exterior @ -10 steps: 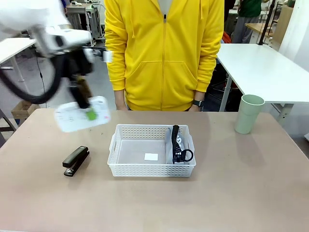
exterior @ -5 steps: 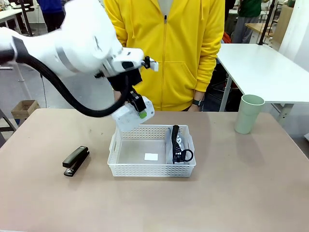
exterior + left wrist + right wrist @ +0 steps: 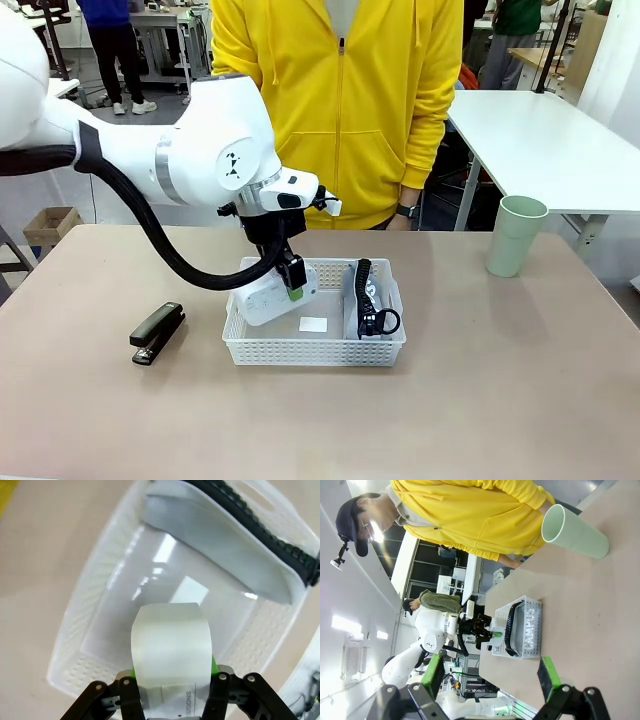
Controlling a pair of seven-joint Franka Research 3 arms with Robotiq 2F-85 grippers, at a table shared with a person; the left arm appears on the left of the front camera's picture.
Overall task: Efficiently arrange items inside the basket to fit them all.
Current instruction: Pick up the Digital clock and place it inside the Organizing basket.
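**Left gripper (image 3: 291, 284) carrying the small white rounded box (image 3: 266, 299) down into the basket (image 3: 315, 353).**
Half a second earlier the box hung over the basket's far left rim. Now it is tilted inside the left half, clamped between the green pads (image 3: 214, 667), apart from the grey pouch (image 3: 372, 300) along the right wall. The left arm curves in from the left, wrist pointing down. The right gripper (image 3: 491, 675) is spread wide and empty.

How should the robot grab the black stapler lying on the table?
Probably from straight above, jaws closing across the narrow sides of the black stapler near its middle. It lies flat on its base on the table, apart from other things, and its long, slim body gives two parallel sides.
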